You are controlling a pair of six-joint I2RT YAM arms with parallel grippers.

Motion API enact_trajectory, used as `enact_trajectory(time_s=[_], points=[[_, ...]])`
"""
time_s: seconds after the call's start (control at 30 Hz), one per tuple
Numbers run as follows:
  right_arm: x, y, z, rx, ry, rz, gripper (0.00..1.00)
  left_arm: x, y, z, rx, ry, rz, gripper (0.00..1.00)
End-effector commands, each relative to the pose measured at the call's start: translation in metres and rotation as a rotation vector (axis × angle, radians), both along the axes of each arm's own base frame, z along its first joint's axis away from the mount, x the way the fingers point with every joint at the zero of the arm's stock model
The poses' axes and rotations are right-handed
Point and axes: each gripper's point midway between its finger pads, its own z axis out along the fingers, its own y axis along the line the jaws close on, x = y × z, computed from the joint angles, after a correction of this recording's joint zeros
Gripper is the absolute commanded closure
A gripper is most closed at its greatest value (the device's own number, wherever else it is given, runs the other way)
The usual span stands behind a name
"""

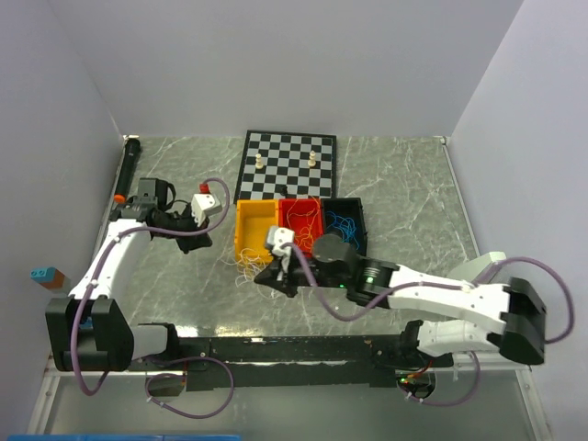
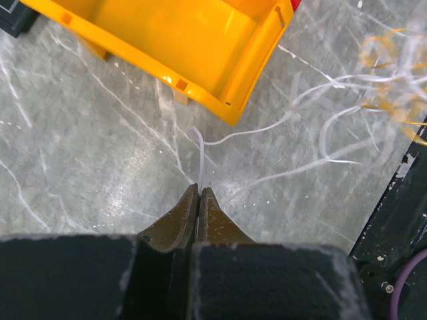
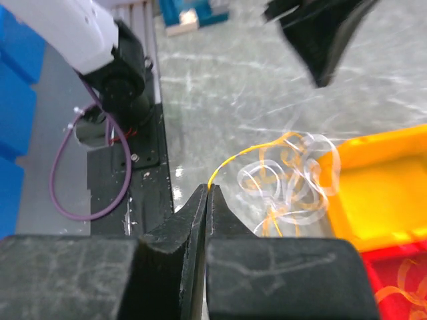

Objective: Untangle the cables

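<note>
A loose tangle of whitish and orange-yellow cables [image 1: 243, 265] hangs over the marble table in front of the yellow bin [image 1: 255, 230]. The tangle [image 3: 287, 180] is just ahead of my right gripper [image 3: 209, 189], which is shut on the end of an orange-yellow cable [image 3: 233, 157]. My left gripper [image 2: 199, 189] is shut on a whitish cable [image 2: 200, 150] that runs off towards the tangle [image 2: 393, 87]. In the top view the left gripper [image 1: 204, 227] is left of the yellow bin and the right gripper [image 1: 263, 277] is at the tangle's near side.
A red bin [image 1: 301, 219] holds orange cables and a dark bin [image 1: 343, 220] holds blue ones, both right of the yellow bin. A chessboard [image 1: 287, 163] with pieces lies behind them. A black marker [image 1: 127, 170] lies along the left wall.
</note>
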Motion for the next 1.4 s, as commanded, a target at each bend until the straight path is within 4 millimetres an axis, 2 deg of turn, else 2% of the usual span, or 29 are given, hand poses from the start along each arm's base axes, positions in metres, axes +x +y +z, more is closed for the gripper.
enact_trajectory(time_s=[0.0,0.1,0.13,0.23,0.37,0.6,0.93,1.03,1.1,1.23,1.37], points=[[0.008,-0.03,0.024,0.04,-0.029,-0.1,1.0,0.004,0.003,-0.008,0.02,-0.013,-0.002,0.99],[0.014,-0.052,0.06,0.107,-0.093,-0.16,1.0,0.004,0.009,-0.017,0.055,-0.015,0.005,0.99],[0.015,-0.06,0.066,0.102,-0.106,-0.177,1.0,0.003,0.011,-0.021,0.064,-0.01,0.004,0.99],[0.017,-0.085,0.111,0.185,-0.179,-0.22,1.0,0.002,0.016,-0.033,0.098,-0.006,0.007,0.99],[0.016,-0.111,0.16,0.264,-0.26,-0.261,1.0,0.0,0.027,-0.055,0.167,0.002,0.017,0.99],[0.004,-0.156,0.215,0.387,-0.348,-0.312,1.0,-0.006,0.046,-0.09,0.276,0.024,0.025,0.99],[-0.026,-0.223,0.281,0.562,-0.448,-0.342,1.0,-0.01,0.066,-0.119,0.388,0.036,0.034,0.99],[-0.028,-0.224,0.284,0.568,-0.439,-0.332,1.0,-0.009,0.056,-0.108,0.335,0.038,0.028,0.99],[-0.027,-0.217,0.278,0.553,-0.424,-0.321,1.0,-0.005,0.045,-0.088,0.269,0.028,0.019,0.99],[-0.019,-0.196,0.258,0.503,-0.382,-0.308,1.0,-0.004,0.011,-0.03,0.075,0.018,-0.033,0.99],[-0.011,-0.177,0.236,0.463,-0.338,-0.3,1.0,-0.003,-0.016,0.044,-0.088,-0.048,-0.112,0.99]])
